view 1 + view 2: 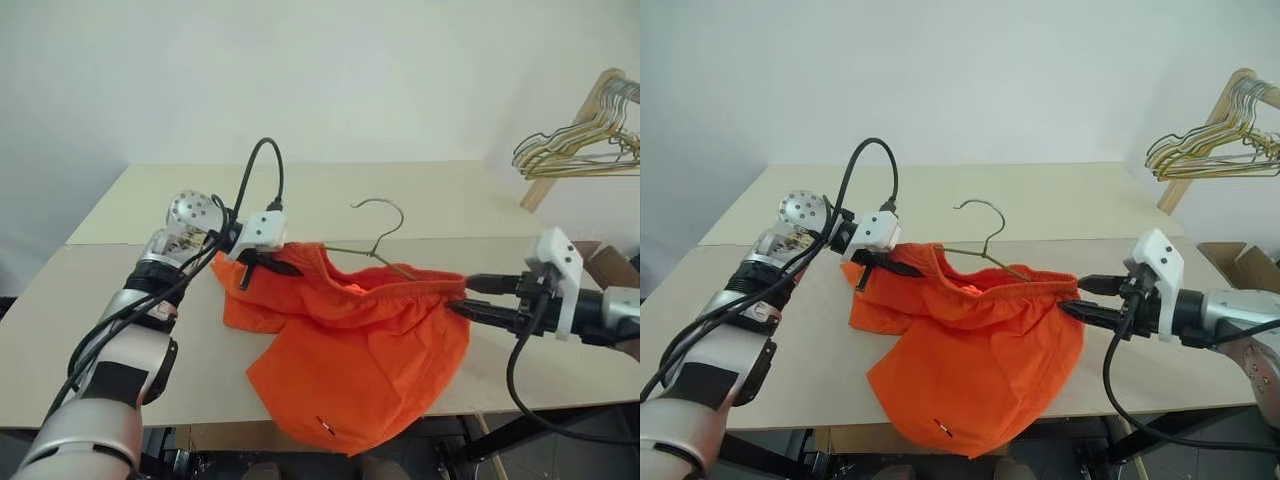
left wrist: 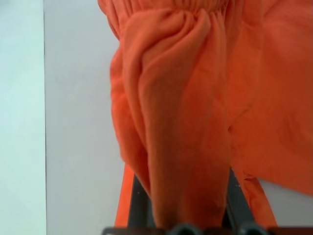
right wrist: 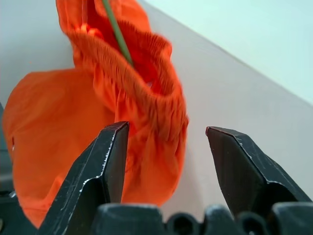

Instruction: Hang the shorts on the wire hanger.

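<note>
The shorts [image 1: 365,345] hang above the front edge of the worktop [image 1: 420,200], with the lower fabric draping past that edge. The left gripper [image 1: 262,264] is clamped on the left end of the gathered waistband; in the left wrist view the fabric is bunched between its two fingers [image 2: 139,205]. The wire hanger [image 1: 385,235] sits inside the waistband opening (hook upward, wire body running down into the fabric) and appears as a thin green wire in the right wrist view. The right gripper [image 1: 470,297] is at the right end of the waistband with its jaws apart; its fingertips [image 3: 115,142] stand beside the fabric without clamping it. A cluster of spare hangers [image 1: 580,140] hangs beyond the worktop's far right corner.
</note>
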Action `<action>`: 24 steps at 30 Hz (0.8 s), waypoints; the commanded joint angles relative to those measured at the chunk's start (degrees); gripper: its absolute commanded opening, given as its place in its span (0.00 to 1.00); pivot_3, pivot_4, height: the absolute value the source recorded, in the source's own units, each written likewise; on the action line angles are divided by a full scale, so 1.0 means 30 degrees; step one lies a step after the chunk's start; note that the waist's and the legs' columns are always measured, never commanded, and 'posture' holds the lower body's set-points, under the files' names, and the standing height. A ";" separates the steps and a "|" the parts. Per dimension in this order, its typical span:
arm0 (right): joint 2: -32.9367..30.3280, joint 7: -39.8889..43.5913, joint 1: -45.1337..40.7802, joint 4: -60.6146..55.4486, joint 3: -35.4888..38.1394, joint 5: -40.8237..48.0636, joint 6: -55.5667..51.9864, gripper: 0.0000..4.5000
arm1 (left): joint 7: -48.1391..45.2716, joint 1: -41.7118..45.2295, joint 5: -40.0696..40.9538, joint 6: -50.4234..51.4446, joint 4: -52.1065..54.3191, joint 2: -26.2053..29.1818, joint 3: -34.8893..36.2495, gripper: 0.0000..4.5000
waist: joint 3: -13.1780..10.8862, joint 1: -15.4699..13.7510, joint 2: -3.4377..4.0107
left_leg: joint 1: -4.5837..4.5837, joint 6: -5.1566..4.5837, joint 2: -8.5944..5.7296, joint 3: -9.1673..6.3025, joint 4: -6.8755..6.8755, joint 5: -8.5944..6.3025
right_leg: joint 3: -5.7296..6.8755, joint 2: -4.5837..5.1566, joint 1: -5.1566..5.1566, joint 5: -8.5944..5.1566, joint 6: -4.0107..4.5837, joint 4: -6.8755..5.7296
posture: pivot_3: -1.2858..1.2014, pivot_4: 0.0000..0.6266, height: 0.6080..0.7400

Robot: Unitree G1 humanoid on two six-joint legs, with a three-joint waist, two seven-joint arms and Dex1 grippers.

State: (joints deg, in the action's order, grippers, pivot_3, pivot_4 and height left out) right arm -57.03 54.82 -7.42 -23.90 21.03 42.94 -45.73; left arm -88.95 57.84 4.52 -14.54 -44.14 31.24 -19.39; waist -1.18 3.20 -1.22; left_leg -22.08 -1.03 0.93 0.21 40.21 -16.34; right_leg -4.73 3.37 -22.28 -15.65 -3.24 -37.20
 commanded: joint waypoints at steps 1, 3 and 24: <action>-0.0425 0.0333 -0.1440 -0.0960 0.1862 0.2364 -0.0414 0.67 | -0.0015 0.0300 0.0069 0.0132 0.0623 -0.0045 0.0663 0.00 | 0.0000 0.0064 0.0001 | 0.0002 0.0000 0.0000 -0.0001 -0.0001 0.0000 | 0.0000 0.0001 0.0001 0.0000 0.0000 0.0000 | 0.47 0.00 1.00; -0.0493 0.0312 -0.1678 -0.1596 0.1648 0.2836 -0.0530 0.67 | -0.0023 0.0332 0.0047 0.0172 0.0591 -0.0099 0.0695 0.00 | 0.0000 0.0107 0.0000 | 0.0005 0.0000 0.0005 -0.0011 -0.0008 0.0000 | 0.0005 -0.0001 0.0005 0.0000 0.0000 0.0004 | 0.47 0.00 1.00; -0.1886 0.1611 0.1394 0.0320 0.1525 -0.0212 0.0317 0.85 | -0.0046 0.0256 0.0148 0.0496 0.1068 -0.0236 0.0905 0.00 | 0.0002 0.0287 0.0003 | 0.0035 -0.0001 0.0003 0.0004 -0.0008 -0.0001 | -0.0027 0.0000 0.0016 0.0001 0.0001 -0.0009 | 0.48 0.00 1.00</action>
State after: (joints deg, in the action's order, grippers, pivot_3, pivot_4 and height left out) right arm -62.17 59.30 -1.89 -22.37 25.36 41.67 -44.47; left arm -89.21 57.84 4.36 -13.47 -42.83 30.42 -18.81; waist -1.17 4.06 -1.21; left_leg -21.98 -1.04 0.94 0.22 40.18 -16.34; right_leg -4.80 3.36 -22.23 -15.65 -3.24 -37.22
